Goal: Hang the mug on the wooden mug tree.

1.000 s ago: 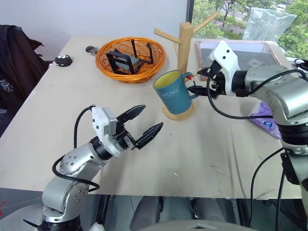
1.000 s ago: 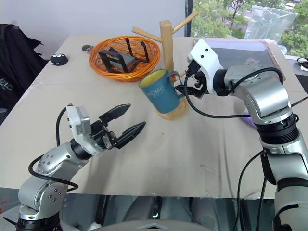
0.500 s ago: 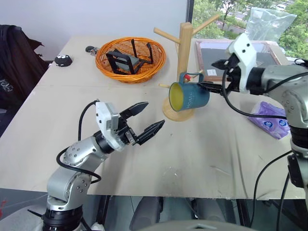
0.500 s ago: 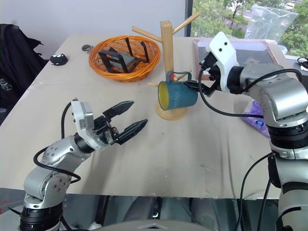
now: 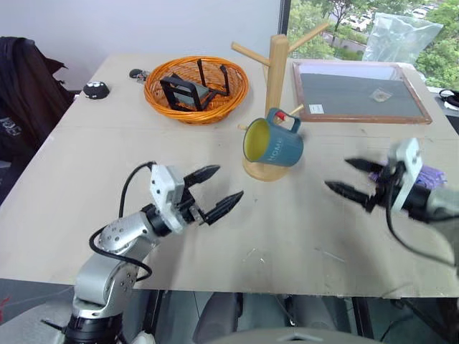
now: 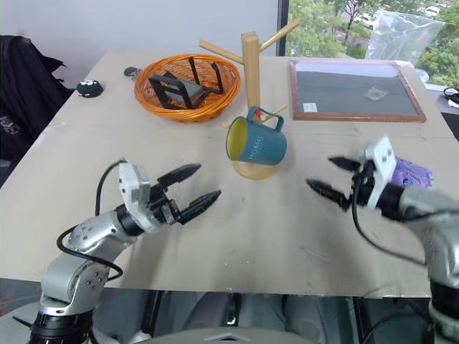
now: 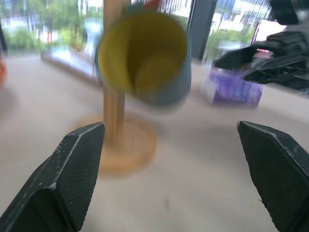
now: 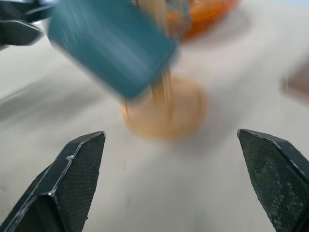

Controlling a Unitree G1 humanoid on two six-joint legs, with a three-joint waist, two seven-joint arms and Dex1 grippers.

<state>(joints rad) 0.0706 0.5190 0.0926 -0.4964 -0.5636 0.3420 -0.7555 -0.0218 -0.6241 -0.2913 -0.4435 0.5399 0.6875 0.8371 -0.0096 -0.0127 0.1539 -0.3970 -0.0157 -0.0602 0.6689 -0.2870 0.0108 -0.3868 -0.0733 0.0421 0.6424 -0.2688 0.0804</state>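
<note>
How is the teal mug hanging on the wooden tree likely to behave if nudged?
The mug hangs by its handle on a red-tipped peg, so it would probably swing. It looks ceramic, likely rigid, fairly heavy and breakable. The wooden mug tree is tall on a round base, so a hard push might tip it.

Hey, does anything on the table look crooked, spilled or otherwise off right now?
Nothing spilled or broken. The mug hangs by its handle on the red-tipped peg of the wooden mug tree, tipped sideways with its yellow inside facing out, as a hung mug would. Both claws, left and right, are open and apart from it.
</note>
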